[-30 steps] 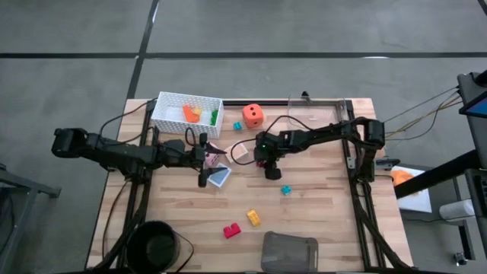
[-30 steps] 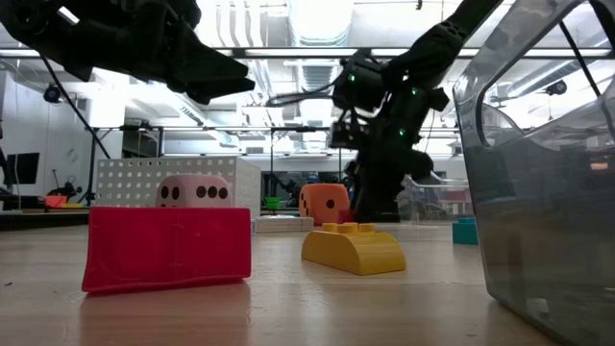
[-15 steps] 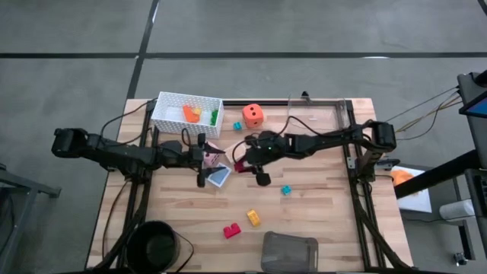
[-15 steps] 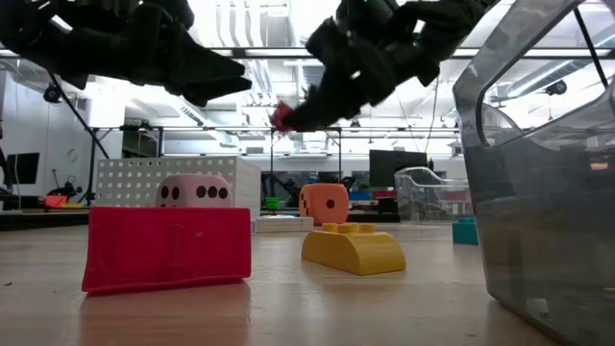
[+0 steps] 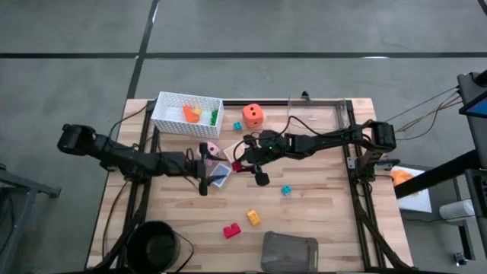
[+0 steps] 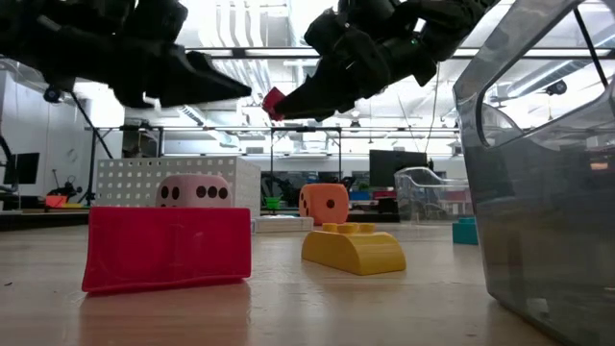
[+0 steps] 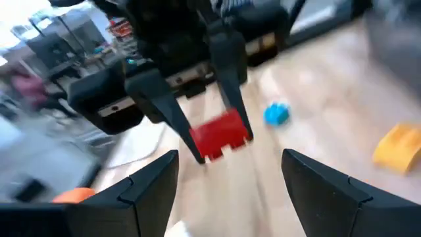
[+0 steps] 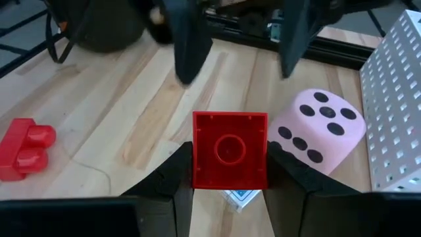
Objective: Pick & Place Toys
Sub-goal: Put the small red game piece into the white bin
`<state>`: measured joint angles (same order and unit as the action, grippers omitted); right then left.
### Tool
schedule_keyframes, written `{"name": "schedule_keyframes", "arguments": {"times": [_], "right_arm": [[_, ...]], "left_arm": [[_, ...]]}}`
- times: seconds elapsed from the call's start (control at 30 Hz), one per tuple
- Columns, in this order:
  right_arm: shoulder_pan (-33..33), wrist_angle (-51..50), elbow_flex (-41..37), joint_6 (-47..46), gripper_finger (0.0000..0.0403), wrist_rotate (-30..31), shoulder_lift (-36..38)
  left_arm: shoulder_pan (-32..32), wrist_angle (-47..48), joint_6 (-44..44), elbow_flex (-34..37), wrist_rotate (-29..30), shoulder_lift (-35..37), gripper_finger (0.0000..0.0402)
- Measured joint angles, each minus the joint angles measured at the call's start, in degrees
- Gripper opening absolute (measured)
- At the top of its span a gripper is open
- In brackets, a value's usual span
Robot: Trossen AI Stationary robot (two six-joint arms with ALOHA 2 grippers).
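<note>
My right gripper (image 5: pixel 242 164) is shut on a small red brick (image 8: pixel 229 150) in the air at mid-table, also seen in the low view (image 6: pixel 274 101). My left gripper (image 5: pixel 204 167) hangs open and empty just left of it, its fingers facing the brick (image 7: pixel 220 135). Below them a pink die (image 5: pixel 210 150) and a blue card (image 5: pixel 220 176) lie on the table. An orange die (image 5: pixel 253 116) stands at the far side. A teal brick (image 5: pixel 286 190), a yellow brick (image 5: pixel 253 218) and a second red brick (image 5: pixel 231 230) lie nearer the front. My right gripper pinches the red brick by two opposite sides (image 8: pixel 197 158) between its two fingers (image 8: pixel 289 178). The fingers come slanting down from the table's right. The brick is lifted clear of the table, its hollow underside turned toward the wrist camera.
A white perforated basket (image 5: pixel 186 113) at the far left holds orange, yellow and green bricks. A grey tray (image 5: pixel 290 252) sits at the near edge, a dark round container (image 5: pixel 157 245) at the near left. A clear container (image 5: pixel 319 114) stands at the far right.
My right gripper has risen from the table with the small red brick, now lifted clear, and gone toward the table's left, tipping from pointing down to slanting leftward. My left arm has sunk a little.
</note>
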<state>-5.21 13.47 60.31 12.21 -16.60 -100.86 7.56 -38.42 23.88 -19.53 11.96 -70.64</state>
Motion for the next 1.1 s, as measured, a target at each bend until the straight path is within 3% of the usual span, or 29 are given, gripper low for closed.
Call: {"name": "schedule_keyframes", "arguments": {"times": [0.1, 0.23, 0.4, 0.73, 1.1], "right_arm": [[0.0, -0.11, 0.0, 0.0, 0.0132, 0.0, 0.0], [0.0, -0.67, 0.0, -0.69, 0.0132, -0.16, -0.3], [0.0, -1.22, -0.04, -1.51, 0.0132, -1.49, -1.22], [0.0, -1.75, -0.04, -1.92, 0.0132, -1.51, -1.38], [0.0, -2.62, -0.29, -1.91, 0.0132, -3.63, -1.38]], "left_arm": [[3.14, -2.19, 5.65, -0.83, 8.86, -2.27, 0.027], [6.31, -2.28, 11.14, -3.35, 16.52, -4.34, 0.027], [8.5, -0.97, 16.51, -5.97, 18.77, -8.93, 0.027], [8.95, 0.96, 24.77, -13.13, 29.95, -21.94, 0.027], [11.87, 0.79, 33.06, -14.69, 37.5, -25.09, 0.027]]}}
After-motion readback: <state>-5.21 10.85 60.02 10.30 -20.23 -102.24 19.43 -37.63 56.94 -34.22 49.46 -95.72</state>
